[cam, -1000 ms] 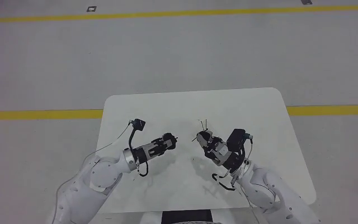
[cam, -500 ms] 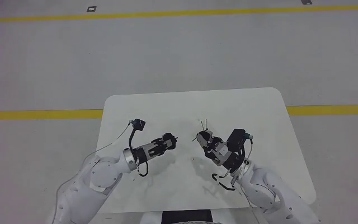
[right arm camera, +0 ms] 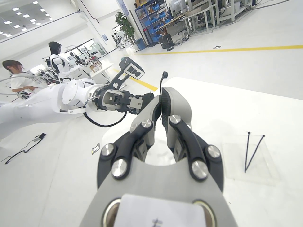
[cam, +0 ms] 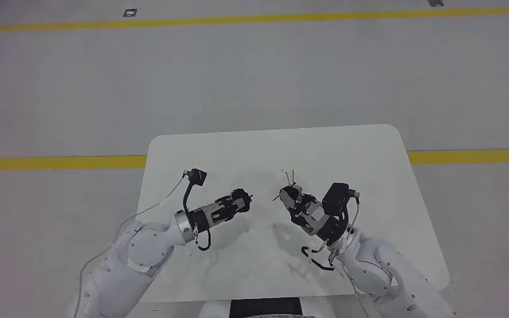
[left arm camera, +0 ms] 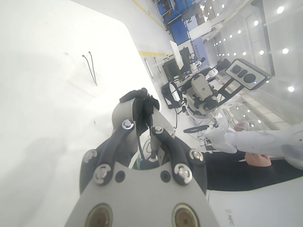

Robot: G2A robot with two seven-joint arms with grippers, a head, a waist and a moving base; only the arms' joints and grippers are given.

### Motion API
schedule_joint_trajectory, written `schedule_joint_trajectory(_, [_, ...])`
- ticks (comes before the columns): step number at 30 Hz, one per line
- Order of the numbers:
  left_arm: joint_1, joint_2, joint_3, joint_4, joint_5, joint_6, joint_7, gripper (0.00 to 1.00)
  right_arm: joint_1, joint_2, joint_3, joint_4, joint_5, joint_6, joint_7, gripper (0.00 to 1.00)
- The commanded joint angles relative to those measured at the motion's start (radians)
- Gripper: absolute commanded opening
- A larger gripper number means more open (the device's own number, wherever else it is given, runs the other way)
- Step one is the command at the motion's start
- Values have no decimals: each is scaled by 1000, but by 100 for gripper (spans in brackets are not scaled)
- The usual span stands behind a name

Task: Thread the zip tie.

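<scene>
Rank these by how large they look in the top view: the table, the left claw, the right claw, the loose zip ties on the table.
1. table
2. left claw and right claw: alike in size, so not ranked apart
3. loose zip ties, smallest
</scene>
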Motion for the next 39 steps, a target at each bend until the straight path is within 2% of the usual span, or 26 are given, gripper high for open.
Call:
schedule_joint_trajectory(1, [0,0,0,0,0,0,0,0,0,0,0,0,0,0,0,0])
schedule_joint_trajectory(6, [6,-2,-12,-5,-53,0,30,0,0,0,0,0,0,0,0,0])
schedule_joint_trajectory(12, [40,4,-63,-25,-142,0,27,0,0,0,0,0,0,0,0,0])
schedule_joint_trajectory(17, [68,7,-112,-32,-307,0,-31,0,0,0,0,0,0,0,0,0])
schedule_joint_trajectory(20, [76,6,-122,-39,-355,0,-69,0,0,0,0,0,0,0,0,0])
schedule_joint_trajectory(39, [76,6,-122,-39,-355,0,-69,0,0,0,0,0,0,0,0,0])
